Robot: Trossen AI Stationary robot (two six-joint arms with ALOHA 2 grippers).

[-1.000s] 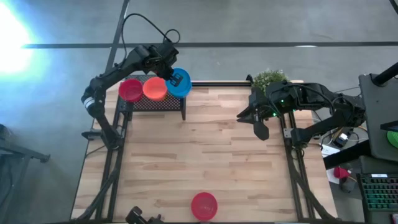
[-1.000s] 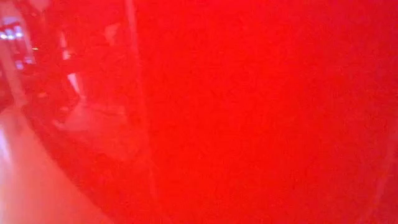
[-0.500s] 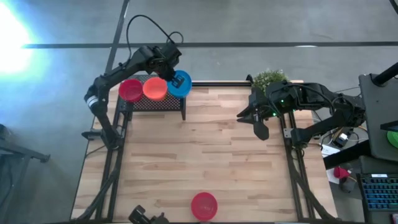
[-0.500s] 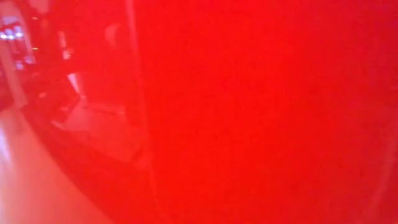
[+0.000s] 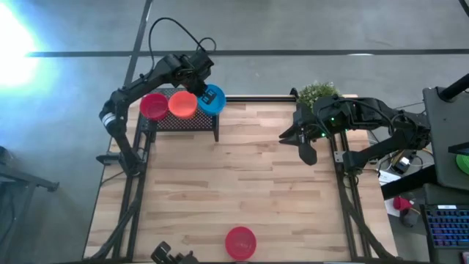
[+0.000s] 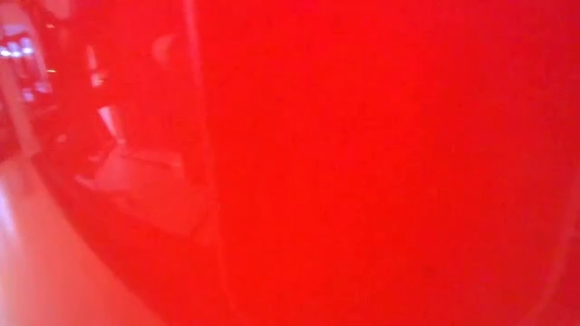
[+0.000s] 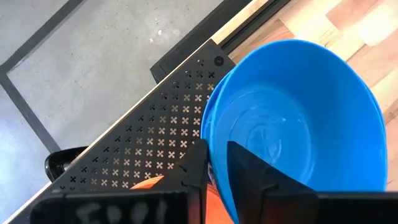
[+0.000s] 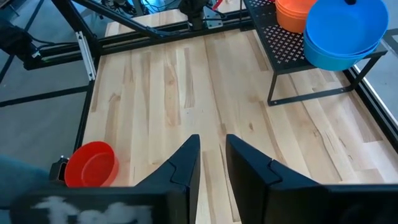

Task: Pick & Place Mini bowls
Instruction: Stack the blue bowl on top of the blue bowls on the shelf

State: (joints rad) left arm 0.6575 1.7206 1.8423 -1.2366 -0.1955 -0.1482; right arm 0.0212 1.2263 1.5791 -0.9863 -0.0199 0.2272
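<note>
Left claw (image 5: 201, 88) is up at the black perforated rack (image 5: 176, 121) on the far left corner of the table (image 5: 242, 183). It straddles the rim of the blue mini bowl (image 5: 213, 100), set narrow, and I cannot tell whether it is pinching that rim or just off it. Red mini bowl (image 5: 154, 106) and orange mini bowl (image 5: 182, 104) sit in a row beside the blue one, orange touching blue.

Here's the worry: the blue bowl hangs out past the rack's end, over the table. Pull away with the rim caught and it tips off the rack, or drags the orange one along. The wall between those tips looks thin and slick, so a slip is just as likely, by my reckoning.

Right claw (image 5: 308, 154) hovers over the table's right side, narrow gap, nothing in it, just beside the potted plant (image 5: 316, 93).

One more red mini bowl (image 5: 240, 242) sits alone at the table's near edge (the low view is nothing but red, likely this bowl right against the lens). A clumsy push there sends it over the lip.

Room to move? Plenty: the whole middle of the table is bare wood, between rack and near edge.
</note>
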